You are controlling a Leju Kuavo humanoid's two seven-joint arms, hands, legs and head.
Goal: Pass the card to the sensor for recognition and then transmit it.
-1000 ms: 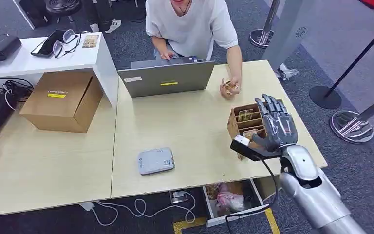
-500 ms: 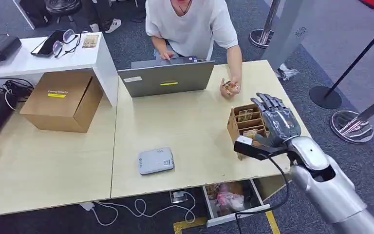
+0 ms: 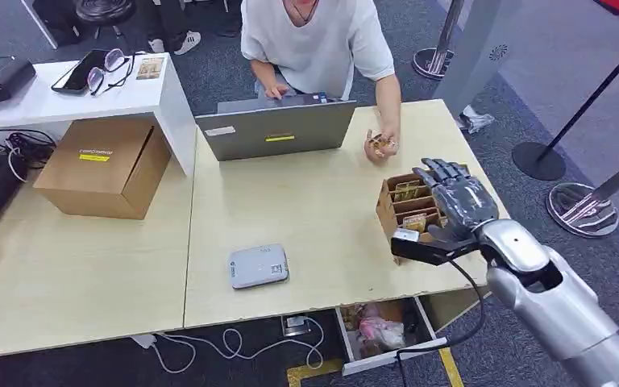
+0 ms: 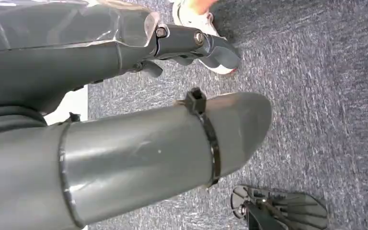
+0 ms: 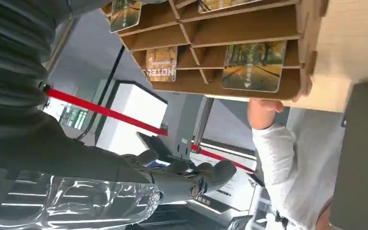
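The right hand (image 3: 458, 203) was observed over the card rack (image 3: 407, 203) at the desk's right edge, fingers spread, nothing held. The cards (image 5: 254, 72) were stored in its slots, close to the sensor (image 3: 258, 265) near the front edge. A mistimed closure was judged likely to snag a divider and tip the rack.

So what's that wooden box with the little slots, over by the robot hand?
The card holder is a small open rack that looks like brown cardboard or thin wood, split by dividers into compartments. Several hold upright cards printed with tree scenes. It stands on the pale table near its right edge. The right robot hand hovers over it with fingers spread; contact is unclear.
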